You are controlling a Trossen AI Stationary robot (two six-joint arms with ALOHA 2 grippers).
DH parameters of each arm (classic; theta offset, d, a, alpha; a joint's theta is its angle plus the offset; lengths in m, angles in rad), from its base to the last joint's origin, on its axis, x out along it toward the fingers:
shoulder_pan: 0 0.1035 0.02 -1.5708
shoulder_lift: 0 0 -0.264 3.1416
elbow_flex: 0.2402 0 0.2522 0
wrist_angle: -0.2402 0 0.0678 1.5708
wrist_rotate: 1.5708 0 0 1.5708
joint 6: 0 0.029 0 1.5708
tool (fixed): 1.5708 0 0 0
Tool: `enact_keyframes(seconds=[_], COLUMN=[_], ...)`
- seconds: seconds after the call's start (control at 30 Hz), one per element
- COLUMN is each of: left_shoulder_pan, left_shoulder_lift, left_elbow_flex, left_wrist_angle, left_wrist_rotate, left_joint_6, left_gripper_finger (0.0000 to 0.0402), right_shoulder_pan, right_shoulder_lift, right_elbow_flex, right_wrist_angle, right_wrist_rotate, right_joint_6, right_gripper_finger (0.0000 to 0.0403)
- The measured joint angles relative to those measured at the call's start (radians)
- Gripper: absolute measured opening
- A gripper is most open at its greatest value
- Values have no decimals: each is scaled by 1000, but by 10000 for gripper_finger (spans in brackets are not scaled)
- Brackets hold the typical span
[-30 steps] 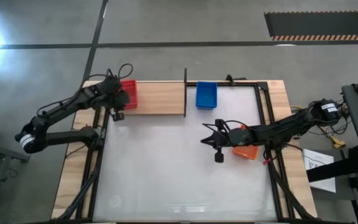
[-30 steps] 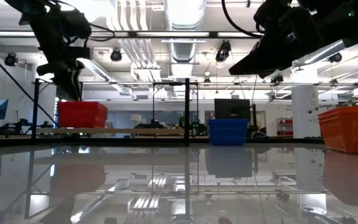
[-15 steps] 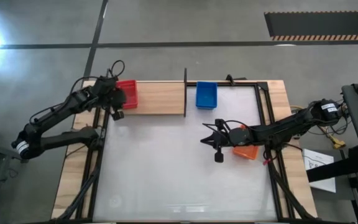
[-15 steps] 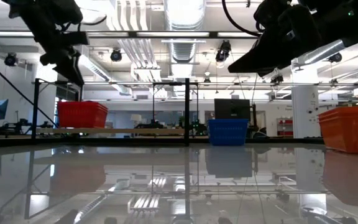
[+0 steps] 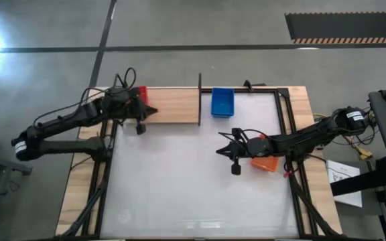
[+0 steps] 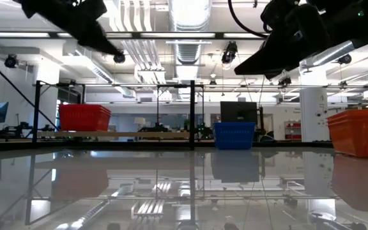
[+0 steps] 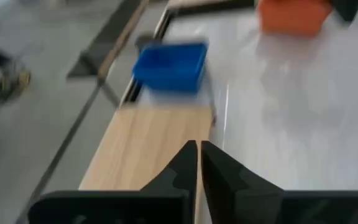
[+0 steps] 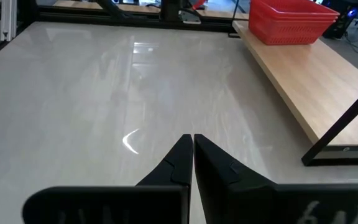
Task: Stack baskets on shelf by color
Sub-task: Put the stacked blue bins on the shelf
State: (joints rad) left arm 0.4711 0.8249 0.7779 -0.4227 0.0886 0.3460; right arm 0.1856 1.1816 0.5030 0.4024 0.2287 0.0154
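**Two grippers shut and empty; three basket groups in view**

Two arms over the white tabletop [image 5: 193, 174]. Left gripper [image 5: 149, 111] hovers above the light-wood shelf [image 5: 173, 106], just beside the red baskets [image 5: 141, 94]; its fingers [image 7: 185, 163] are pressed together with nothing between them. From the left wrist view it looks along the shelf board toward the blue basket [image 7: 170, 65] and, farther off, the orange baskets [image 7: 293, 15].

Right gripper [image 5: 221, 151] is raised over the tabletop near its right half, fingers [image 8: 182, 155] closed tip to tip, holding nothing. Orange baskets [image 5: 265, 163] lie on the table partly under the right arm.

Red baskets sit on the shelf's left end, apparently a nested stack in the right wrist view [image 8: 291, 22]. Blue basket [image 5: 222, 102] stands on the table just past the thin dark upright post [image 5: 200, 99] at the shelf's right end, not on the board. Low view: red [image 6: 84, 117], blue [image 6: 234, 135], orange [image 6: 361, 131] in a row, well apart.
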Motion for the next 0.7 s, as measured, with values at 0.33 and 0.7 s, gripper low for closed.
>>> enact_keyframes(seconds=[0.33, 0.7], left_shoulder_pan=[-93, -94], left_shoulder_lift=[61, 109], left_elbow_flex=[-224, -489], left_wrist_angle=[598, 1124], left_wrist_rotate=[119, 195], left_joint_6=[-109, -239], left_gripper_finger=[3, 3], right_shoulder_pan=[0, -1], right_shoulder_lift=[0, -79], right_elbow_flex=[0, 152], right_wrist_angle=[7, -363], right_wrist_rotate=[0, 284], right_joint_6=[64, 78], right_gripper_finger=[9, 27])
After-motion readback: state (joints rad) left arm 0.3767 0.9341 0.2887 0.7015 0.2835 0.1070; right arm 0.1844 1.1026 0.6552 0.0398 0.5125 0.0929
